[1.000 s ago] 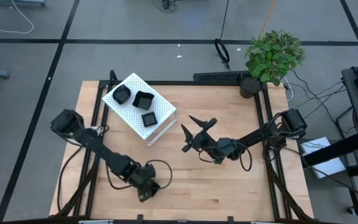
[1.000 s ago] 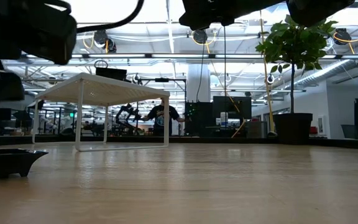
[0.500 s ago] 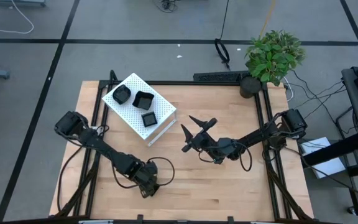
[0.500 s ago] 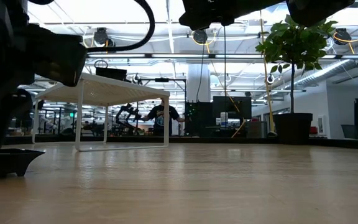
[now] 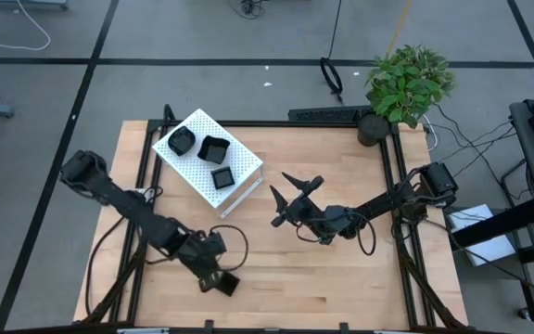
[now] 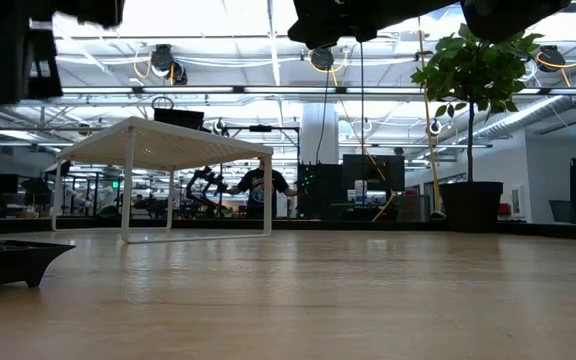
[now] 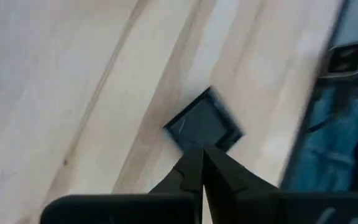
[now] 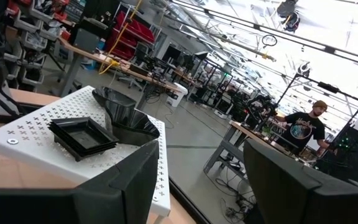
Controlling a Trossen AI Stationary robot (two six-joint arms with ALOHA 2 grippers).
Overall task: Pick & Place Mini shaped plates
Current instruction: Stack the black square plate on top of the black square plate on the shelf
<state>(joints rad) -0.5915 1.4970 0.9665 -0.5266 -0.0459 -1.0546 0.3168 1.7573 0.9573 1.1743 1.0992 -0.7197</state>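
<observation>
A small black square plate (image 5: 222, 283) lies flat on the wooden table near its front edge, resting on its foot (image 6: 13, 262). My left gripper (image 5: 213, 267) hangs shut just above and behind it, its fingertips (image 7: 202, 155) clear of the plate (image 7: 204, 123). Three more black mini plates (image 5: 213, 148) sit on top of the white perforated box (image 5: 239, 186) at the far left. My right gripper (image 5: 281, 199) stands open above the table's middle, pointing toward the box (image 8: 17, 140), with nothing between its fingers.
A potted plant (image 5: 406, 83) stands at the table's far right corner, with a black power strip (image 5: 323, 114) along the far edge. Black frame rails (image 5: 406, 232) run down both sides. Bare wood (image 5: 323, 278) lies between the plate and the right rail.
My left gripper has shut its fingers and risen from the table. The square plate has stayed where it was on the table and now shows uncovered.
</observation>
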